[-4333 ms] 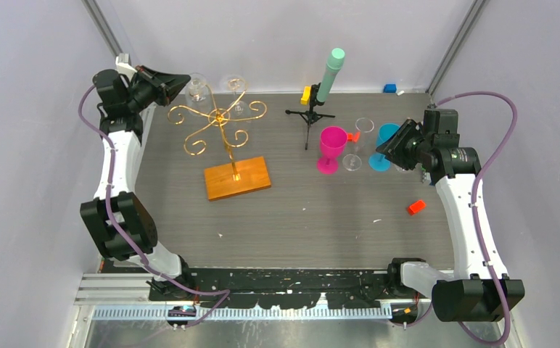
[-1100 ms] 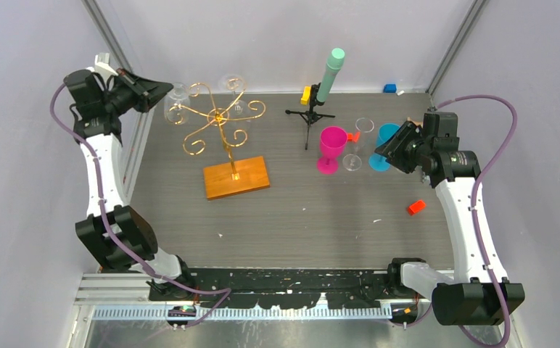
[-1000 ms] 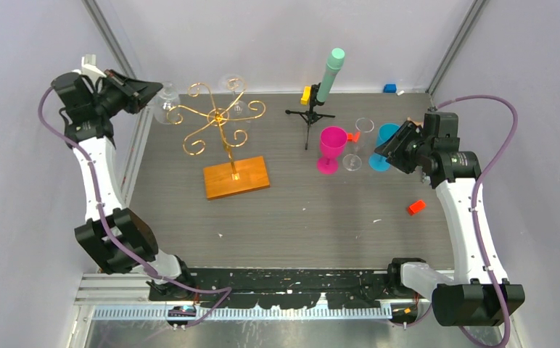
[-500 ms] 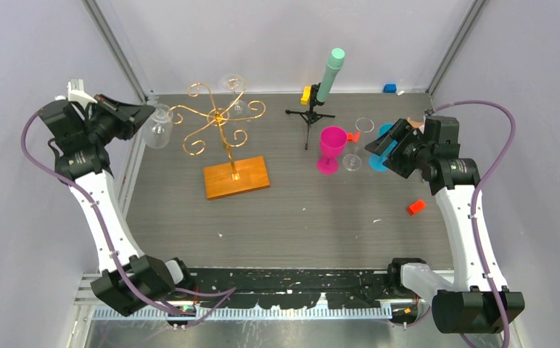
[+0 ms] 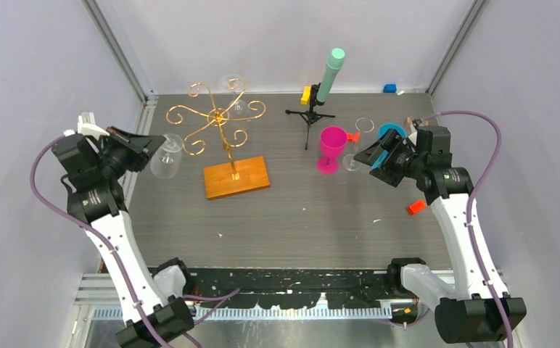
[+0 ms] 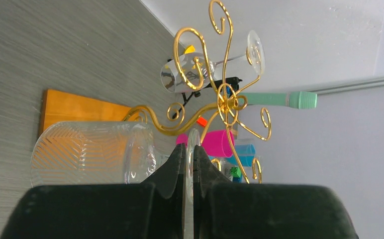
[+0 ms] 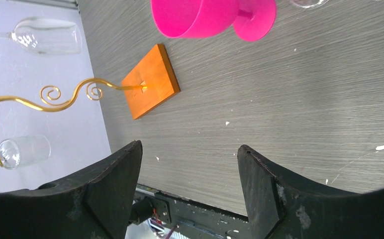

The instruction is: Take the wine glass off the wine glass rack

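My left gripper [image 5: 141,143], clamped on the clear stemmed wine glass [image 5: 166,161], had pulled it frame-left off the thin gold scroll-armed rack [image 5: 219,116], so removal looked done.

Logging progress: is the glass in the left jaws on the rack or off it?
Off: the wine glass is held apart from the rack arms.

Your left arm [image 5: 112,233]: risen from its base, wrist level, pointing inward from the table's left edge. Left gripper [image 5: 154,145]: pinched tight on the wine glass [image 5: 165,163] (fingers [image 6: 176,160] almost meeting, wrist view). Your right arm [image 5: 467,233]: upright, wrist pointing inward. Right gripper [image 5: 369,154]: jaws spread wide.
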Controlling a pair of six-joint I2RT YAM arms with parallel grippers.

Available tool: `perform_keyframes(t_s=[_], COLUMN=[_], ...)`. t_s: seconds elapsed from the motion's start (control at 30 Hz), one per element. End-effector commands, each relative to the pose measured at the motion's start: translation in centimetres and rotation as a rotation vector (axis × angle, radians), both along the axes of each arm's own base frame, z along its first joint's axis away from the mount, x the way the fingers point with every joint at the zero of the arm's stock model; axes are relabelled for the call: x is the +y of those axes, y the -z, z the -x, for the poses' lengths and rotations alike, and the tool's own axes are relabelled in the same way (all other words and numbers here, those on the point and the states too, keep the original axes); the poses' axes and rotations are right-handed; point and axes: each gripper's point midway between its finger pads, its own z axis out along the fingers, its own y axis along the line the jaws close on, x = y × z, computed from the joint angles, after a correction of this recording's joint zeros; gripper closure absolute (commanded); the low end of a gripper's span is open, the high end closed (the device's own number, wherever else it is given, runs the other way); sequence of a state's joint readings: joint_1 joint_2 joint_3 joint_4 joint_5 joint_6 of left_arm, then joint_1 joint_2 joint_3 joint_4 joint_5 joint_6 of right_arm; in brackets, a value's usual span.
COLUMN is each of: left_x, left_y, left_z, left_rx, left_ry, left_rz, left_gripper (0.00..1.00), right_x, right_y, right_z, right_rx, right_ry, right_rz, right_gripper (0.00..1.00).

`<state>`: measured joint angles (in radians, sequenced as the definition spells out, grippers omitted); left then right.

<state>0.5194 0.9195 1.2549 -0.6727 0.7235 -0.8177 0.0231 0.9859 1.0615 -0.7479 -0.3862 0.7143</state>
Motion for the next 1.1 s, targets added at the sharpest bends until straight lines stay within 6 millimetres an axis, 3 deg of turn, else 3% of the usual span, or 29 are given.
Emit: perform_keyframes(t_s=[0.0, 0.27, 0.37, 0.67, 0.9, 1.07], left_x=[-1.3, -3.8, -4.6, -8.9, -11.7, -14.3], left_y=[-1.9, -1.1, -0.5, -1.1, -2.4, -4.3], left_z=[2.3, 5.4, 5.9, 7.0, 7.3, 7.3], left_rx=[-0.068, -0.061, -0.058, -0.088, -0.122, -0.170], left_ry=[-0.011, 0.024, 0.059, 0.271, 0.428, 0.550], left_rz=[-0.011, -0.011, -0.004, 0.083, 0.148, 0.231], left_gripper=[1.00, 1.00, 1.00, 1.00, 1.00, 1.00], right_x=[1.5, 3.8, 4.4, 6.3, 10.8, 14.9], right_y=[-1.7, -0.8, -0.6, -0.9, -2.9, -6.1], right_z=[0.6, 1.4, 1.5, 1.6, 2.9, 4.9], right_rx=[-0.064, -0.047, -0.040, -0.060, -0.155, -0.268], right_ry=[-0.066, -0.141, -0.151, -0.171, -0.281, -0.377], right_rz=[-0.034, -0.066, -0.072, -0.113, -0.271, -0.451], right_gripper=[0.25, 0.26, 0.26, 0.26, 0.21, 0.15])
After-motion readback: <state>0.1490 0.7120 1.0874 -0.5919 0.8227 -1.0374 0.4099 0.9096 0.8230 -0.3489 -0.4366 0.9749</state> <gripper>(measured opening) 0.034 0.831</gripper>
